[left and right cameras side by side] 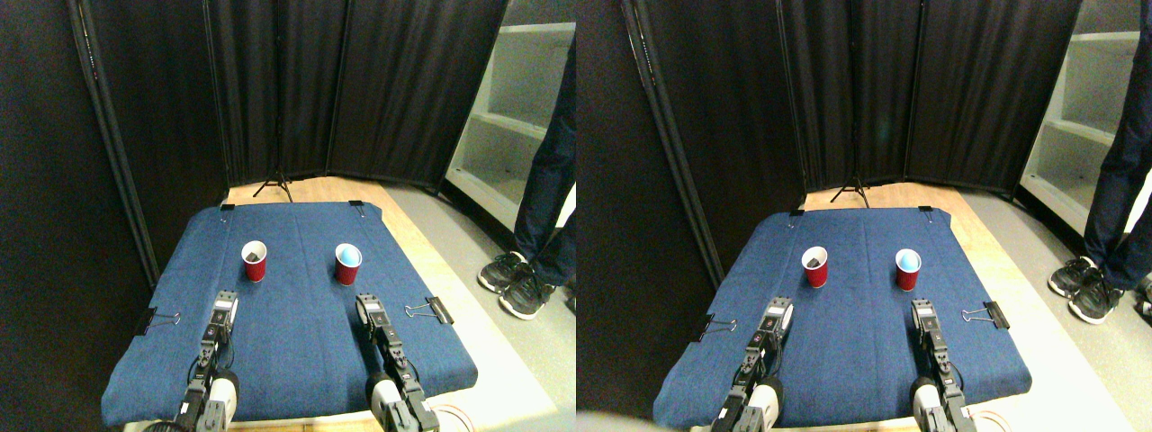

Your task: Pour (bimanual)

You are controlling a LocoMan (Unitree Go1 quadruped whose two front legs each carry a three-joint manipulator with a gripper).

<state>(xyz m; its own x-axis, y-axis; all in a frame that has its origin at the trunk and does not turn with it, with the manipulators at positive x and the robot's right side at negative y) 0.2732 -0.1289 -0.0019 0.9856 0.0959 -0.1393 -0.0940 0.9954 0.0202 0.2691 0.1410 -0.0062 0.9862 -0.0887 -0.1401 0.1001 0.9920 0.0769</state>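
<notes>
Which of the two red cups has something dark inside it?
The red plastic cup on the left, ahead of the left end effector. The other red plastic cup shows a pale blue inside.

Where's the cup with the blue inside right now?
The cup with the blue inside stands upright on the blue cloth, right of the other red cup and just ahead of the right gripper, untouched.

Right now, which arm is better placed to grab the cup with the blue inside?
The right: its gripper sits just below the blue-lined cup. The left gripper is lined up with the other cup.
</notes>
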